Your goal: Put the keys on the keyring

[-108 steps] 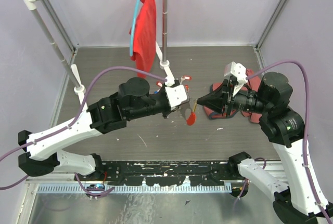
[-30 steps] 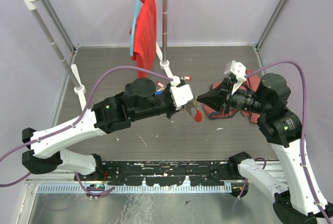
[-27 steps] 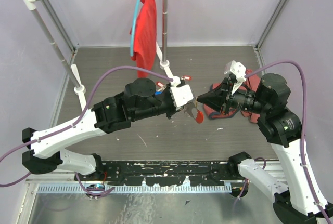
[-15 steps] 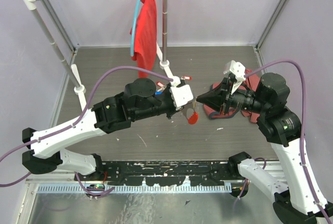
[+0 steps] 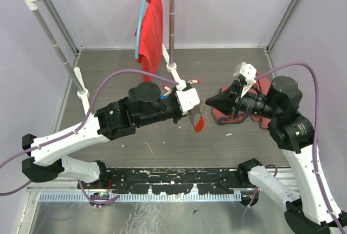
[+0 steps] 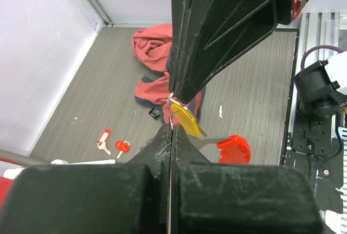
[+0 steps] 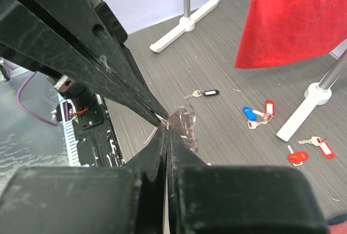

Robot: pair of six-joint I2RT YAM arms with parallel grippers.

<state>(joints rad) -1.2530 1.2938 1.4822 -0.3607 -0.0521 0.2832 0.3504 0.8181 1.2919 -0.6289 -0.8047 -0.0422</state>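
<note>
Keyring (image 5: 198, 122) in left gripper (image 5: 198, 111) tip

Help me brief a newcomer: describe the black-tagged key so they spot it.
From the right wrist camera, find the hanging red shirt; on the floor below it, left of the other keys, one key lies alone. Only its tag is black; theirs are blue or red.

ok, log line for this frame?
left gripper: shut on keyring, mid-air | right gripper: shut, tip at keyring | loose keys: on table
</note>
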